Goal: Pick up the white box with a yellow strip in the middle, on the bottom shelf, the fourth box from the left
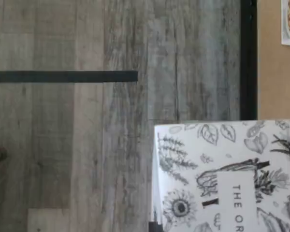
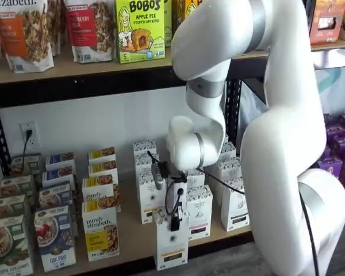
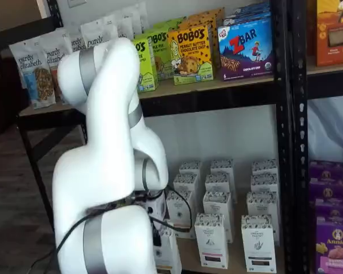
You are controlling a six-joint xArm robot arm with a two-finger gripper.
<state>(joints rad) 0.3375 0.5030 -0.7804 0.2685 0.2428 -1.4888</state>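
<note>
In a shelf view my gripper [image 2: 173,217] is shut on the top of the white box [image 2: 172,244]. It is a tall narrow carton with a yellow-orange strip low on its front. The box hangs upright from my gripper at the front edge of the bottom shelf [image 2: 132,238], forward of the other rows. The wrist view shows its black-speckled botanical top [image 1: 222,179] over grey wood flooring, beside the shelf's black edge [image 1: 248,58]. In the other shelf view the arm hides the gripper, and only a sliver of the white box [image 3: 170,251] shows.
Like white cartons [image 2: 199,210] stand in rows just behind and to the right. "purely elizabeth" boxes [image 2: 101,236] fill the left of the board. Purple boxes [image 2: 339,164] sit on the rack to the right. A black rack post [image 3: 284,142] stands close by.
</note>
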